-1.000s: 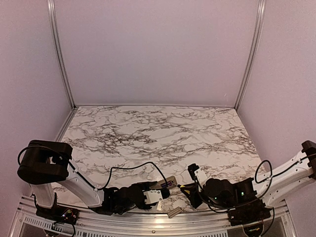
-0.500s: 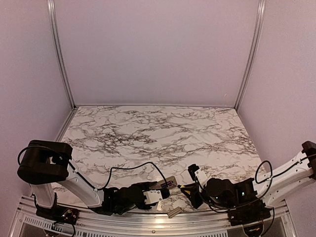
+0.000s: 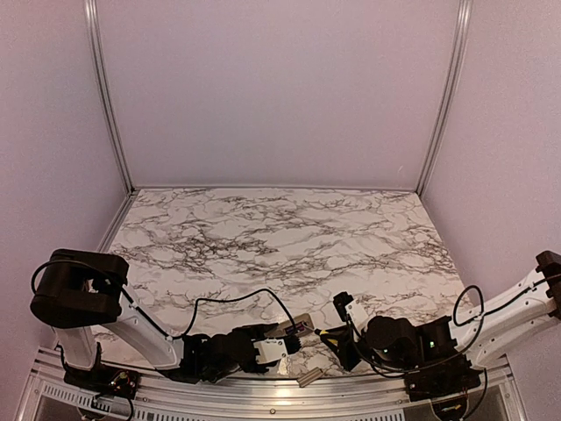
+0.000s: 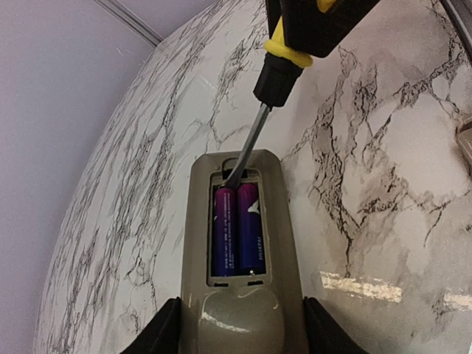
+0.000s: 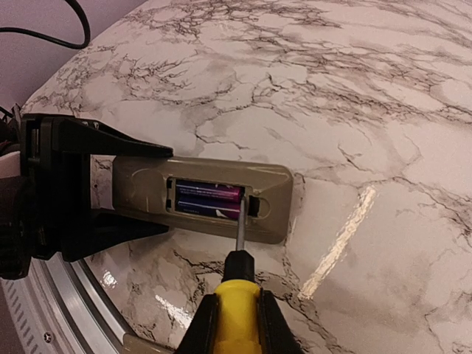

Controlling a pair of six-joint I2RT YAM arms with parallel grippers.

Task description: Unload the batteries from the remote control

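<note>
Cover piece (image 3: 308, 378), flat and grey-beige, lies at the near edge of the marble bench (image 3: 289, 228), just in front of the gap between the two arms. Just beyond it the left claw (image 4: 240, 335) is clenched on the long sides of the remote control (image 5: 140, 195), which lies back up on the bench with its battery recess uncovered. Both batteries (image 4: 236, 232), purple and blue, sit side by side in that recess. From the other side the right claw (image 5: 237, 328) grips the yellow handle of a screwdriver (image 4: 254, 133). Its shaft slants down and the tip is inside the recess at the batteries' far ends; actual contact cannot be made out. Farther back there is only veined marble up to the pale walls.
</note>
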